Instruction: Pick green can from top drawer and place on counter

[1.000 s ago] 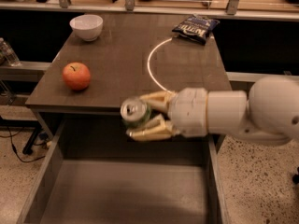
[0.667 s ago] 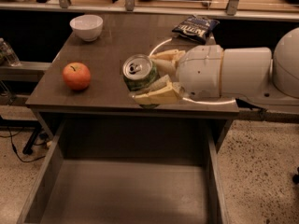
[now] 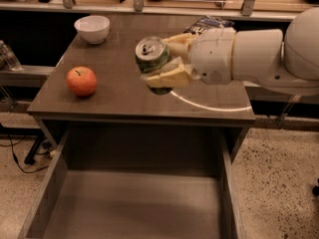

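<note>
My gripper [image 3: 162,63] is shut on the green can [image 3: 152,55], which shows its silver top and pull tab and is tilted toward the camera. It holds the can over the middle of the counter [image 3: 119,91]; I cannot tell whether the can's base touches the surface. The white arm reaches in from the right. The top drawer [image 3: 134,203] stands pulled out below the counter's front edge, and its flat bottom is bare.
A red-orange apple [image 3: 81,80] sits at the counter's left front. A white bowl [image 3: 92,28] stands at the back left. A dark snack bag [image 3: 209,23] lies at the back right, partly behind the arm. A bright arc of light [image 3: 214,106] reflects near the front right.
The gripper has carried the can from above the drawer's back up and back over the counter, and the arm has risen with it.
</note>
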Controlling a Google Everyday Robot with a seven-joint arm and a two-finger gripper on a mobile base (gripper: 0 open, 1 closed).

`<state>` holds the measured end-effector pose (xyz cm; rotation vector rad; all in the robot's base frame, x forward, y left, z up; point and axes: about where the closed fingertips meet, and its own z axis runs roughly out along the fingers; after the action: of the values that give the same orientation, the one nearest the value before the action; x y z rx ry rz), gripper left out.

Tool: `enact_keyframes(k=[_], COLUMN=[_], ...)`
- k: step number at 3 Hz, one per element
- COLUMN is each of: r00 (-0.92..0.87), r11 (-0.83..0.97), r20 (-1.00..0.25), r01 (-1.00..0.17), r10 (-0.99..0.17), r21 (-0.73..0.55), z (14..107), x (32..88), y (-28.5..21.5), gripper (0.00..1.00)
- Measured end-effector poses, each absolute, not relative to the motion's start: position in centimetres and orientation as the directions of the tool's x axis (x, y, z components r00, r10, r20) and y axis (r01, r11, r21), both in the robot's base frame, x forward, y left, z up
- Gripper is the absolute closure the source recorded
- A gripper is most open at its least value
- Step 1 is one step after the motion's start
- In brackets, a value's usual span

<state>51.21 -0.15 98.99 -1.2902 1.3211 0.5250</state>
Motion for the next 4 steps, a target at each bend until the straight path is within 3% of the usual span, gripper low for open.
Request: enact_keyframes(k=[2, 4], r00=[0.105, -0.113], r11=[0.454, 0.604], r20=[-0.933, -0.966], r01=[-0.851, -0.795], r10=[-0.346, -0.233], r21=[-0.264, -0.053], z=[97.6, 90.9], x=[62.2, 66.7], y=[-5.4, -10.5], gripper=[1.00, 0.96])
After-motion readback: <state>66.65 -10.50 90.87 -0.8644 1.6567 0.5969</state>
